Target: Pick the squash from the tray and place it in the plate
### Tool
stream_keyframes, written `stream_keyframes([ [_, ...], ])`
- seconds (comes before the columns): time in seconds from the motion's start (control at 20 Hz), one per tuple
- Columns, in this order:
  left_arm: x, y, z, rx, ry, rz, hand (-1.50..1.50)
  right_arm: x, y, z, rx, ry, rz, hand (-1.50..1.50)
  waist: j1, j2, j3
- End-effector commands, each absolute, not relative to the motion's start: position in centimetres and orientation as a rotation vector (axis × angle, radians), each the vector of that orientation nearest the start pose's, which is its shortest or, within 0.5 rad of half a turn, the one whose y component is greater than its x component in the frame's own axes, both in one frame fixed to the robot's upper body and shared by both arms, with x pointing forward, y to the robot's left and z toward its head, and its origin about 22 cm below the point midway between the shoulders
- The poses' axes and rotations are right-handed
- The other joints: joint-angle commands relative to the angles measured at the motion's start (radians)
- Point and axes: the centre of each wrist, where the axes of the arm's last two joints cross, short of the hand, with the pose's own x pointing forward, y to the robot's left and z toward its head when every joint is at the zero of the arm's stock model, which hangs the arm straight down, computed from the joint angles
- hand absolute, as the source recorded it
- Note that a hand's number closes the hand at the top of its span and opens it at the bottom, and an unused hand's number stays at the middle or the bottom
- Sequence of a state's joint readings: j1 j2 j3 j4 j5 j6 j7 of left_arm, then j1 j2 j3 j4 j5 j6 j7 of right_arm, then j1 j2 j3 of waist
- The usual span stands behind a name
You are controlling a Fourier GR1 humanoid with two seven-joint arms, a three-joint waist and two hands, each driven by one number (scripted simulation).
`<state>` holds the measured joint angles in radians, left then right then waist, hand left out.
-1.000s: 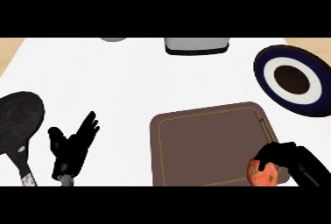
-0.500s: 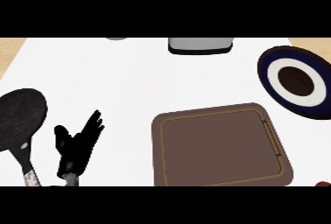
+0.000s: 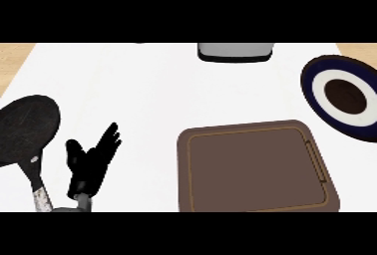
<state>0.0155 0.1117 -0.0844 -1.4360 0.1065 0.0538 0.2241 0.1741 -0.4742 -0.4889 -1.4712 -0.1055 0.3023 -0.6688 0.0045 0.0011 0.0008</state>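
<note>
The brown tray [image 3: 254, 167] lies on the white counter at the lower right with nothing on it. A dark blue plate [image 3: 340, 97] with a white ring and dark centre sits at the right edge, beyond the tray. No squash shows anywhere. My left hand [image 3: 90, 162] rests open at the lower left, fingers pointing up, between the pan and the tray. My right hand is out of the view.
A black frying pan [image 3: 26, 132] lies at the left edge, its handle running down toward the lower edge. A grey container [image 3: 234, 51] stands at the counter's far edge. Wooden floor shows past the counter's corners.
My right hand, shut on the reddish squash at the tray's lower right corner, has gone out of the view past the lower right edge. The view has shifted so everything sits further right.
</note>
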Motion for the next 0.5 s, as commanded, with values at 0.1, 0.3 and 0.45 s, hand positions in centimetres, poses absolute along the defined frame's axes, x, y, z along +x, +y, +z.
stream_keyframes([
  [0.1,23.1,23.2,-4.7,-0.017,-1.201,-0.011,0.00,22.5,-49.0,3.8,-0.562,-2.023,0.142,1.50,0.019,0.004,0.001],
  [0.3,23.6,23.1,-4.4,-0.008,-1.182,-0.031,0.00,26.4,-48.5,2.9,-0.672,-2.028,0.052,1.50,0.029,0.008,0.002],
  [0.45,24.9,21.5,-3.1,-0.018,-1.204,-0.034,0.00,29.3,-49.8,5.0,-0.668,-2.029,0.051,1.50,0.037,0.012,0.003],
])
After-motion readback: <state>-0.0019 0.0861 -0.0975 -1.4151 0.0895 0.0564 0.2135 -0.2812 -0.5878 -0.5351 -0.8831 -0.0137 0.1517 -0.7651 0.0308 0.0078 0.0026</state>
